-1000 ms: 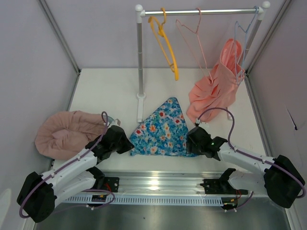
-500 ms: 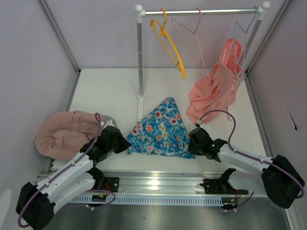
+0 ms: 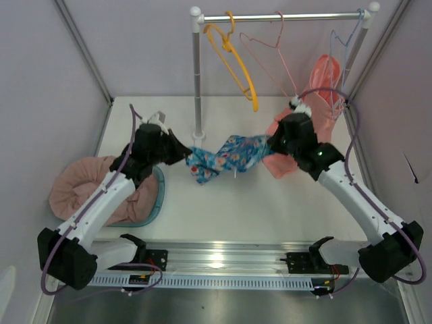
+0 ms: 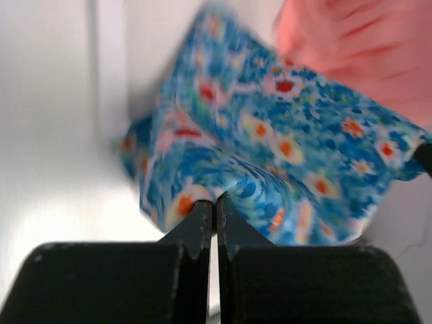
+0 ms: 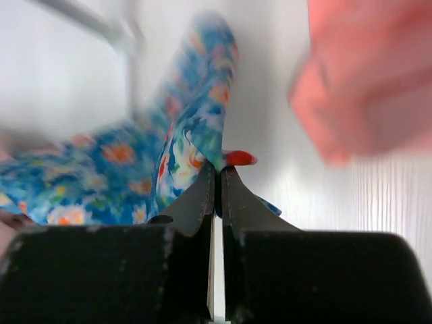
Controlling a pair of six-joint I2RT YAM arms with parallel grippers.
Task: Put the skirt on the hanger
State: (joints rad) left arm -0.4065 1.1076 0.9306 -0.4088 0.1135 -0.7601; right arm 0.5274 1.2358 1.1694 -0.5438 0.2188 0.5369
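Note:
The blue floral skirt [image 3: 226, 156] hangs stretched in the air between both grippers, above the middle of the table. My left gripper [image 3: 185, 154] is shut on its left end, and the cloth [image 4: 283, 155] bunches at the black fingertips [image 4: 202, 212]. My right gripper [image 3: 272, 144] is shut on its right end; the fabric [image 5: 182, 142] drapes away to the left of those fingertips [image 5: 233, 185]. An empty yellow hanger [image 3: 233, 61] and an empty pink wire hanger [image 3: 270, 50] hang on the rail [image 3: 283, 16] behind the skirt.
A salmon garment [image 3: 317, 88] hangs on a third hanger at the rail's right end, close behind the right gripper. The rack's upright pole [image 3: 197, 81] stands just behind the left gripper. A pink cloth [image 3: 88, 189] lies over a teal tray [image 3: 156, 199] at the left.
Both arms have swung up and back, lifting the skirt off the table's front toward the rail. The right gripper closed on the skirt's right end. The yellow hanger sways.

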